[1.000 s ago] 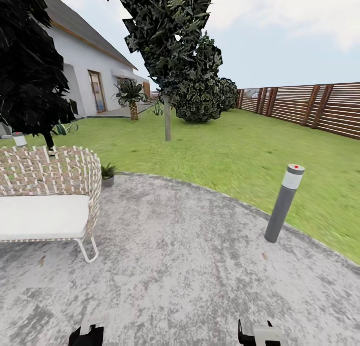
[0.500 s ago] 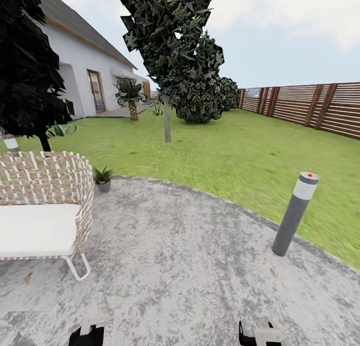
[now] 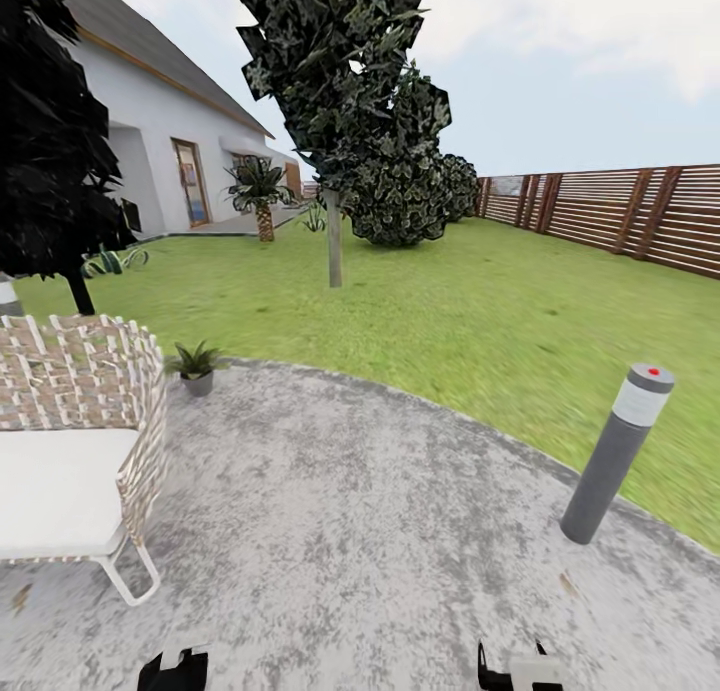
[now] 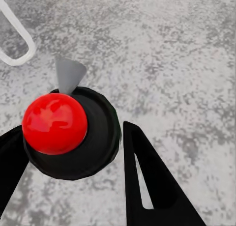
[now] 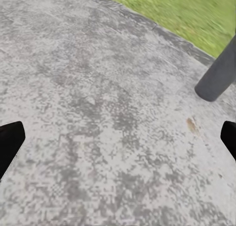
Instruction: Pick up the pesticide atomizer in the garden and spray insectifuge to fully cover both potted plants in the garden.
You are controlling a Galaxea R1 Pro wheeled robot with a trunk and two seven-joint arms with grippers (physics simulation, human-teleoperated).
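Observation:
A potted plant (image 3: 196, 364), a low green rosette in a grey pot, stands at the paved circle's far left edge, just past the wicker sofa (image 3: 70, 421). The garden lawn (image 3: 450, 301) spreads behind it to a brown slat fence (image 3: 620, 211). The pesticide atomizer is between my left fingers. My left gripper (image 3: 172, 668) and right gripper (image 3: 515, 668) sit low at the picture's bottom edge, far from the plant. In the left wrist view the black fingers (image 4: 152, 182) stand apart over grey paving. The right wrist view has the right fingertips (image 5: 10, 142) wide apart with nothing between them.
A grey bollard light (image 3: 615, 454) stands at the paving's right edge, and its base (image 5: 219, 73) is seen from the right wrist. A thin tree trunk (image 3: 334, 236), a palm (image 3: 262, 196) and a striped agave (image 3: 110, 261) stand on the lawn. The atomizer's top, a red ball on a black disc (image 4: 55, 123), is between the left fingers.
The whole view has shifted: the camera moved forward, so the sofa slid left and the bollard right and lower. The potted plant now stands free of the sofa. Both grippers keep their pose.

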